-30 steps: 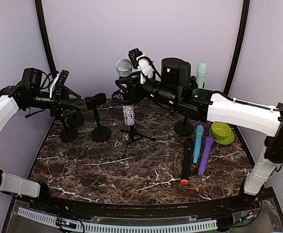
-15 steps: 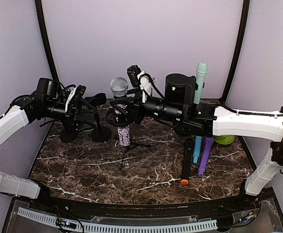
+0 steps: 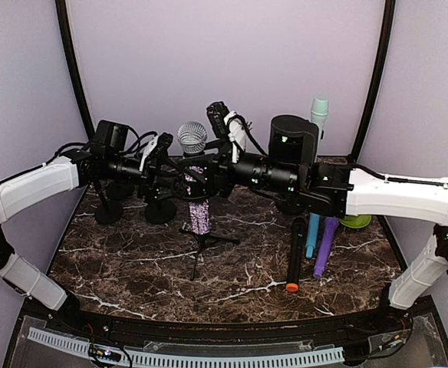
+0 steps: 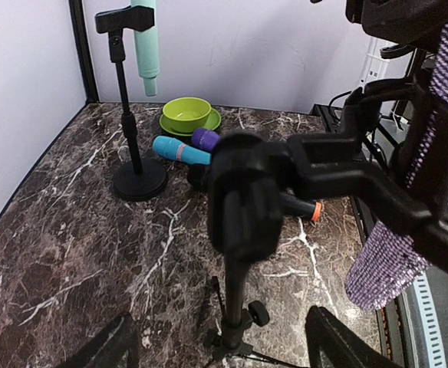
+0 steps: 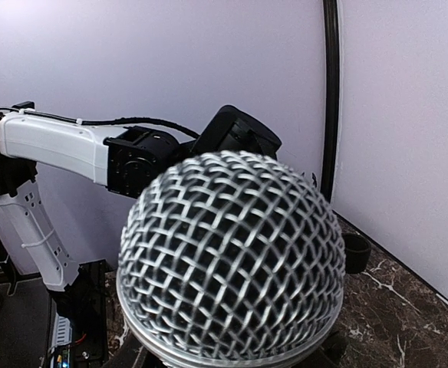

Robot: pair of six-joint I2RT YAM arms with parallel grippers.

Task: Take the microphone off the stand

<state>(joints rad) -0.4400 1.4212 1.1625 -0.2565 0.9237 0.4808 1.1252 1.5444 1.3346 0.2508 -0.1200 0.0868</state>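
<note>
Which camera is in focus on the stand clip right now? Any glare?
Left wrist: stand clip blurred, too close; green bowl behind is sharp. Right wrist: microphone mesh crisp, fills frame. Top external: even light, no glare, reasonably sharp.

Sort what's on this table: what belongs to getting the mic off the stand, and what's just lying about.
Job in hand: glitter microphone, tripod stand, right gripper, left gripper.

Lying about: mint microphone on its own stand, green bowl, blue microphone, purple microphone, black microphone, empty round-base stand.
</note>
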